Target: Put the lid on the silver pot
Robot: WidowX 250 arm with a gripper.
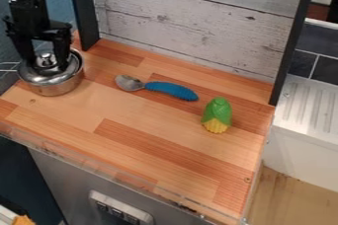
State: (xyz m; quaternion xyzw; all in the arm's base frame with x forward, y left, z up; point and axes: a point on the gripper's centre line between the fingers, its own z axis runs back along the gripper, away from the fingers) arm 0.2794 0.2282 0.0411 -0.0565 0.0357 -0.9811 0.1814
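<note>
Lid [45, 77]: shiny metal, round, knob [45, 60] on top. Sits over the mouth of the silver pot [63, 88], off to the left, with some of the pot's inner wall exposed on the right. Can't tell if it's fully seated. Gripper [46, 62] over it, fingers apart, one each side of the knob. Pot: smooth, round-walled, thin wire handle [9, 66] on the left. Wood-strip counter [125, 130] also has metal spoon, ribbed blue handle [172, 90], and green-yellow toy corn [217, 115].
</note>
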